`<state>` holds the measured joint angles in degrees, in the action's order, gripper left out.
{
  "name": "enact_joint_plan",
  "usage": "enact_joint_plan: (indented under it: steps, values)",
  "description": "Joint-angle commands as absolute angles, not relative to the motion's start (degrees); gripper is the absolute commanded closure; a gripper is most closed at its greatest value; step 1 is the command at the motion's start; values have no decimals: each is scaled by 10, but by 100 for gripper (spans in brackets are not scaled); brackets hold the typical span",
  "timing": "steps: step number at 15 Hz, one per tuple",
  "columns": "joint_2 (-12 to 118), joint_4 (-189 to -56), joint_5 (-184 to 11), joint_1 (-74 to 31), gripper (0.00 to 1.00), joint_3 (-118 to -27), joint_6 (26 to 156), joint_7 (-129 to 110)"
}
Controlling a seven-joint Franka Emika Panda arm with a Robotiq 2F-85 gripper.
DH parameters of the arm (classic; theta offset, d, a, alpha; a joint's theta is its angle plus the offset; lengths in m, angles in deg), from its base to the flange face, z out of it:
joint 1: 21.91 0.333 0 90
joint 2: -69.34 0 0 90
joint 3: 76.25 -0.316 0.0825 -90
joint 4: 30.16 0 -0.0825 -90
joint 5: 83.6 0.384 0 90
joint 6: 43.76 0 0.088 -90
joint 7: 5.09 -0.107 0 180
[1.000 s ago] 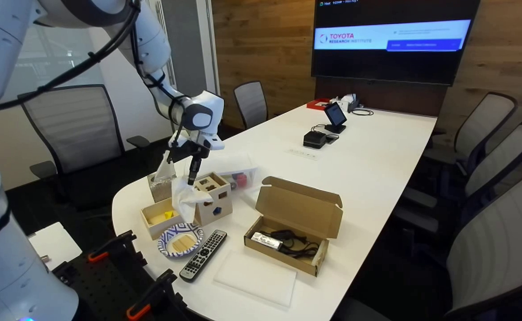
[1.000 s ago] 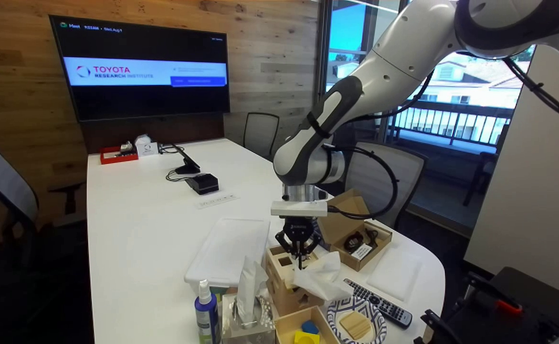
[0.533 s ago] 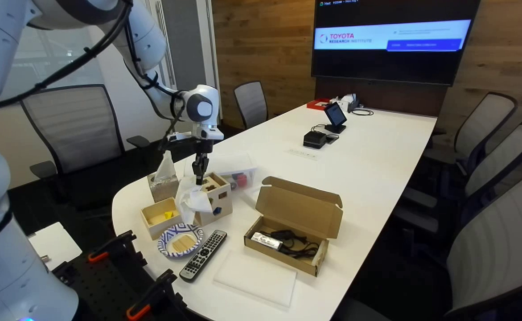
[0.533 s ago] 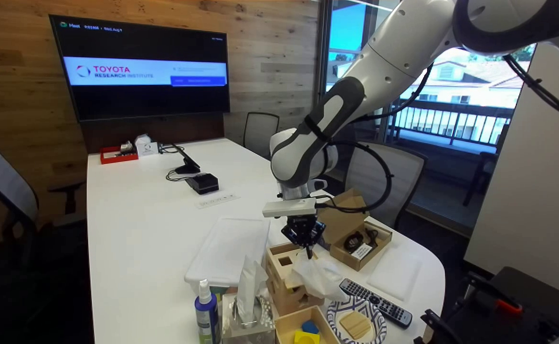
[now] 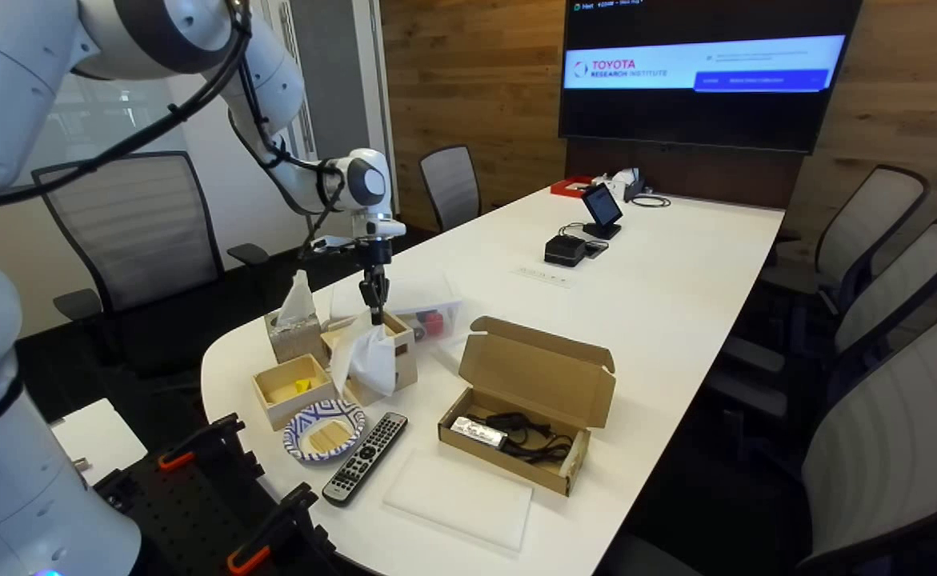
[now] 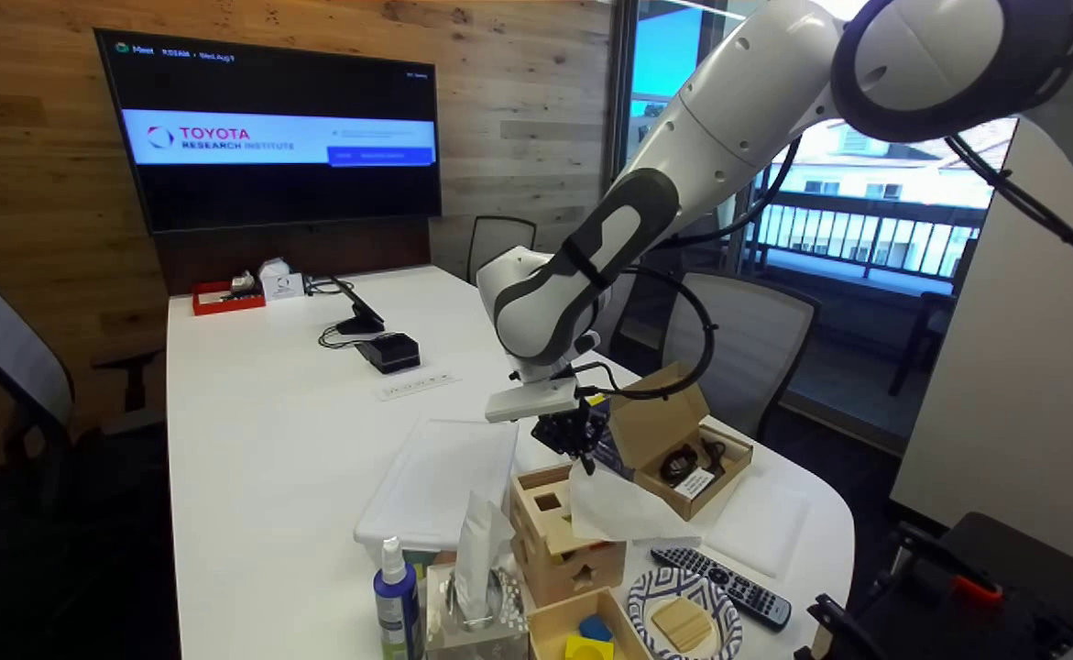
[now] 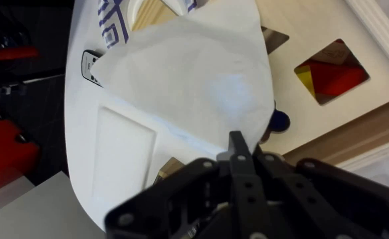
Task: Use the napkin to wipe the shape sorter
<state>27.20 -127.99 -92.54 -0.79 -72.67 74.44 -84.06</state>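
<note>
End effector (image 7: 245,146) pinches the napkin (image 7: 186,76) by one end, near the top of the shape sorter (image 6: 550,530). The napkin hangs loose, hiding part of the shape sorter; contact unclear. Shape sorter stands on the worktop (image 5: 660,296) beside the wooden tray (image 5: 280,412).

On the worktop (image 5: 652,320), a tissue box (image 5: 295,342) stands near the fingers (image 7: 238,145). Lower than them lie a tray (image 5: 282,414), a bowl (image 5: 292,434) and a remote (image 5: 366,458). An open brown box (image 5: 534,370) sits apart from the fingers. Far from them hangs a big screen (image 5: 704,76).
</note>
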Motion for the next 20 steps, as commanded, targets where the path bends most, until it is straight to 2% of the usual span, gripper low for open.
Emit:
enact_joint_plan:
  steps: [1,8,20]
  values:
    - [227,-1225,-945,-11,100,-732,751,-838]
    - [214,-1238,-928,-26,100,-745,905,-779]
    - [226,-1274,-804,-78,100,-806,978,-614]
